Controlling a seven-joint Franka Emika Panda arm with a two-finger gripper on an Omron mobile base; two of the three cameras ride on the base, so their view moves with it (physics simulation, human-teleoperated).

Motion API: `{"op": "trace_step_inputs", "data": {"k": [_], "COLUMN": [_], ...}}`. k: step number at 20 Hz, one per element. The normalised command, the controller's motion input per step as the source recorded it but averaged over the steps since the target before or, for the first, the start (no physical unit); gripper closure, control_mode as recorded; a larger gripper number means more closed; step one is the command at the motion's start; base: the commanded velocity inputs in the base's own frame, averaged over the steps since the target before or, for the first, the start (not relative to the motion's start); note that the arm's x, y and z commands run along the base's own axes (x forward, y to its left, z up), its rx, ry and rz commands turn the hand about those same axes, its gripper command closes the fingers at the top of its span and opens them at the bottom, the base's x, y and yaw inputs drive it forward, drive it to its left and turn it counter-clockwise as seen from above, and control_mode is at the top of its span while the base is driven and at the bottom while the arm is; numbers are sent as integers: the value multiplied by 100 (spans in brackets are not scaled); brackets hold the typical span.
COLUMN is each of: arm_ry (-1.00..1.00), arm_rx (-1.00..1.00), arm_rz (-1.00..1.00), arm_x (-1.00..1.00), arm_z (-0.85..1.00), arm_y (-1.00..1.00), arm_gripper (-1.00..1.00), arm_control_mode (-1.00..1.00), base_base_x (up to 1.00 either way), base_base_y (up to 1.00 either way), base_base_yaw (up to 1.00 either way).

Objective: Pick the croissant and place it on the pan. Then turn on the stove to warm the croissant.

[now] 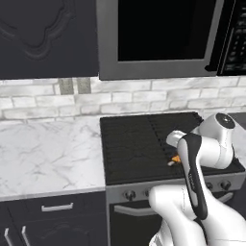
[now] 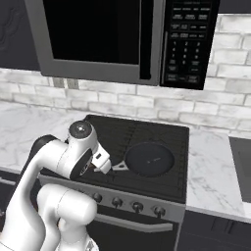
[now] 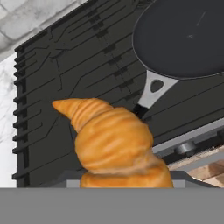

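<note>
The golden croissant (image 3: 114,144) fills the lower middle of the hand view, held up above the stove (image 3: 65,65) with my gripper shut on it; the fingertips are hidden behind it. In the left base view a sliver of the croissant (image 1: 176,159) shows under the hand, where my gripper (image 1: 174,161) hangs over the front right of the stove (image 1: 134,144). The black pan (image 3: 188,39) sits up and to the right of the croissant, its silver handle (image 3: 153,89) pointing toward it. In the right base view the pan (image 2: 149,159) rests on the stove (image 2: 122,132), just right of the hand.
Dark knobs (image 2: 116,201) line the stove's silver front panel. A microwave (image 2: 112,34) hangs above the range. Marble counter lies to the left (image 1: 48,153) and to the right (image 2: 215,166). My own arm crosses the front right of the range.
</note>
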Motion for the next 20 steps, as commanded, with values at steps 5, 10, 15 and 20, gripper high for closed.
{"op": "trace_step_inputs", "data": {"k": [5, 10, 15, 20], "arm_ry": [0, 0, 0, 0], "arm_rx": [0, 0, 0, 0], "arm_rz": [0, 0, 0, 0], "arm_x": [0, 0, 0, 0], "arm_z": [0, 0, 0, 0], "arm_y": [0, 0, 0, 0], "arm_gripper": [100, 100, 100, 100], "arm_control_mode": [100, 100, 100, 100], "base_base_x": [3, 15, 35, 37], "base_base_y": [-56, -35, -3, 0], "base_base_yaw": [-7, -7, -1, 0]}}
